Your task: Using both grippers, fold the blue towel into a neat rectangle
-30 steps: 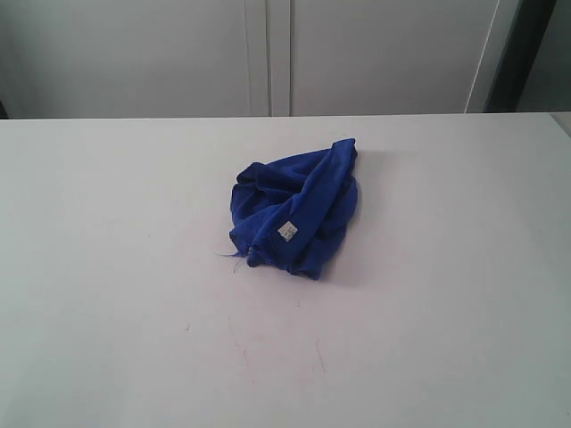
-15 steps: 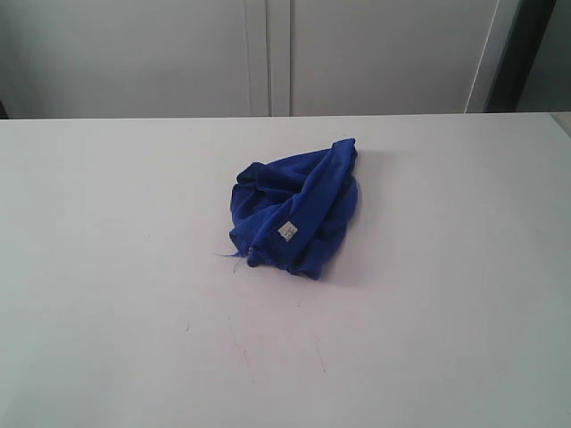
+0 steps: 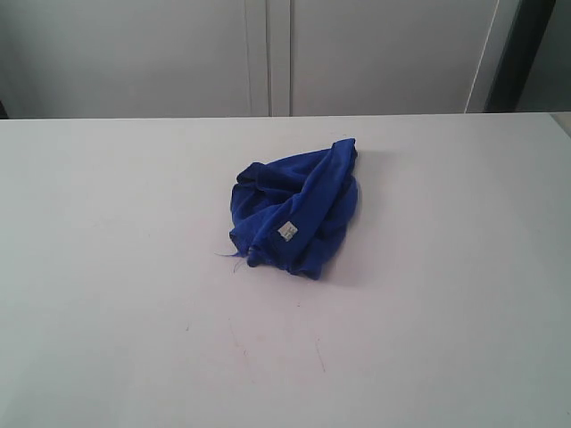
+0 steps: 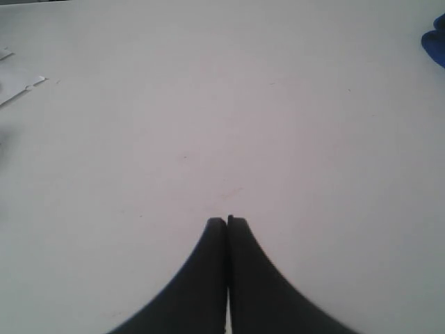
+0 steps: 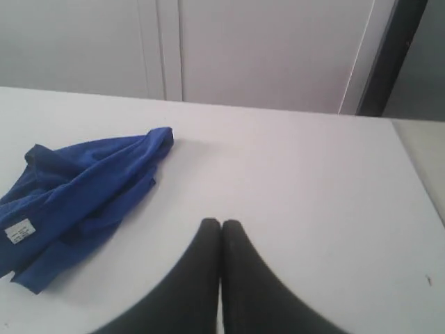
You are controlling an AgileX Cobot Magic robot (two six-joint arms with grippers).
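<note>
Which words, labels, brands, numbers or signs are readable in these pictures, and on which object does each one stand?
No text can be read in any view.
White tag on the blue towel: it carries faint marks, too small and blurred to read, also in the right wrist view.
Table: no writing visible, only a few faint scratches.

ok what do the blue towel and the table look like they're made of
The blue towel: soft cloth, probably microfibre, matte; it slumps in limp folds and carries a white tag. The table: hard, smooth, white, likely laminate, faintly scuffed; exact material unclear.
</note>
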